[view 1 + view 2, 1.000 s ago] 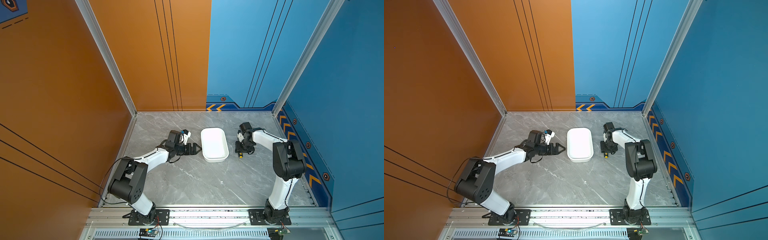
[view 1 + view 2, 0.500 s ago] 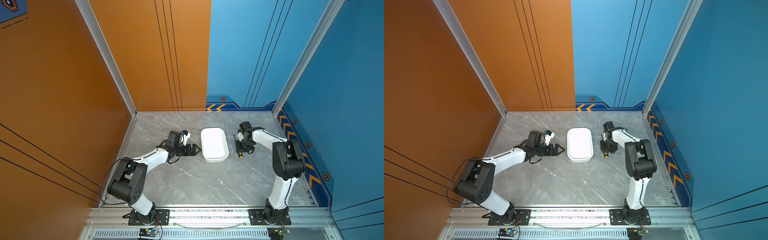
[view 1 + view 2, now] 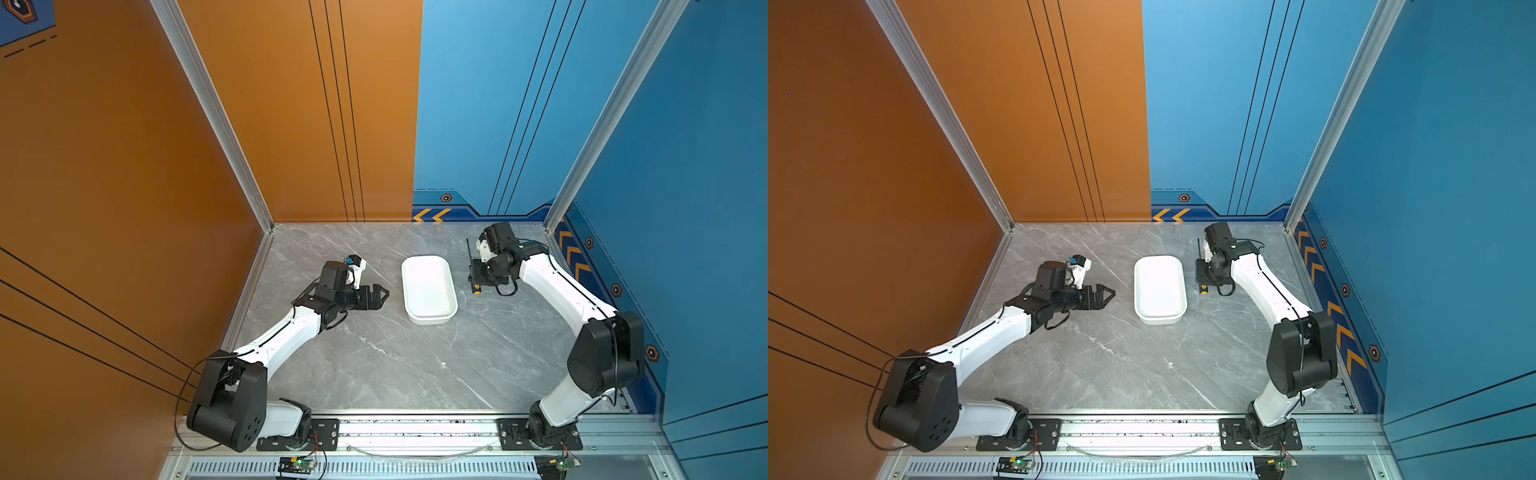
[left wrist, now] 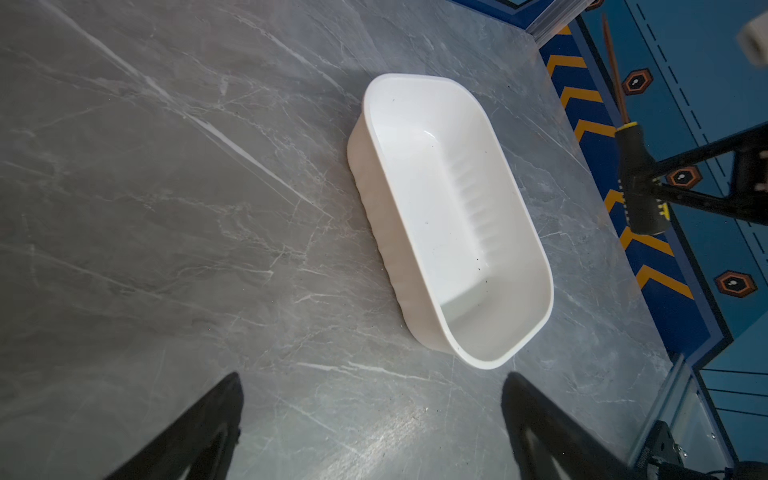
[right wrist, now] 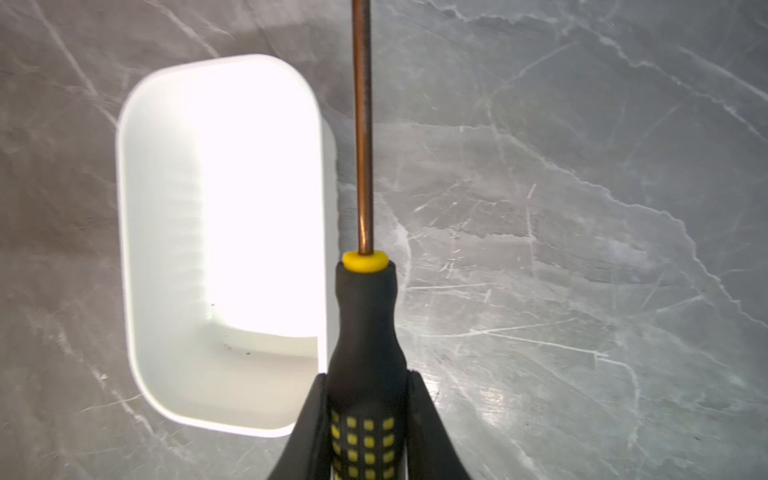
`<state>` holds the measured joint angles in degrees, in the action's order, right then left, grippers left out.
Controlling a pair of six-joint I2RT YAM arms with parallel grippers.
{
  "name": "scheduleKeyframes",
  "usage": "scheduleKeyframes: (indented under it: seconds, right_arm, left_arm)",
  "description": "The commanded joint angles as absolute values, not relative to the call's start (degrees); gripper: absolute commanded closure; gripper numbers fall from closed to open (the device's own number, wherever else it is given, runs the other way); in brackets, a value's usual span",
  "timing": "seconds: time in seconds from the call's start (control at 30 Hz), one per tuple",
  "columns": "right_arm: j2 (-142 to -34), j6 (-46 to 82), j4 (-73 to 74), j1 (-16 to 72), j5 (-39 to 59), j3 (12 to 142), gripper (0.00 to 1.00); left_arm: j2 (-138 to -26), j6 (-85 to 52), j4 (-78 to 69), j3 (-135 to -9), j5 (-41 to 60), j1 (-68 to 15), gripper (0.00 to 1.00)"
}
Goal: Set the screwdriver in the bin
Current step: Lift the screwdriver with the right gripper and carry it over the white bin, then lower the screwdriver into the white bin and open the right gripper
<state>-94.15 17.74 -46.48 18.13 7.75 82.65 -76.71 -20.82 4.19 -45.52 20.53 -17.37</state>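
The right gripper [image 5: 365, 380] is clamped on the black, yellow-dotted handle of the screwdriver [image 5: 365, 316]. The shaft runs parallel to the long wall of the white bin [image 5: 124, 216], just outside it. On the bin's far side the left gripper [image 3: 383, 293] hovers with its fingers spread and empty. To do this step well, I would lift until the tool clears the bin's rim and shift it sideways over the bin's middle. Keep the shaft parallel to the long walls so both ends fit, lower it close to the bin's floor, and only then let go
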Motion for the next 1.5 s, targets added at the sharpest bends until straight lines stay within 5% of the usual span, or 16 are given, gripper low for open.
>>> scheduleKeyframes:
  seconds: [0.0, 0.37, 1.07, 1.47]
  right_arm:
    - [-94.34, 23.11, -50.0, 22.72, 7.82, 84.55, 0.92]
    - [-103.49, 30.61, -47.55, 31.33, 3.49, 86.64, 0.94]
    - [-115.69, 33.92, -46.23, 33.49, 2.04, 90.35, 0.95]
    - [-118.42, 33.9, -46.13, 33.76, 2.19, 92.52, 0.83]
  left_arm:
    - [-74.39, -19.99, 5.86, -42.79, 19.22, -14.85, 0.02]
    - [-71.8, -20.56, 3.29, -38.47, 20.13, -11.43, 0.02]
    - [-71.89, -20.26, 2.11, -37.45, 19.73, -11.07, 0.02]
    - [-71.24, -20.73, 2.68, -37.09, 19.19, -10.97, 0.02]
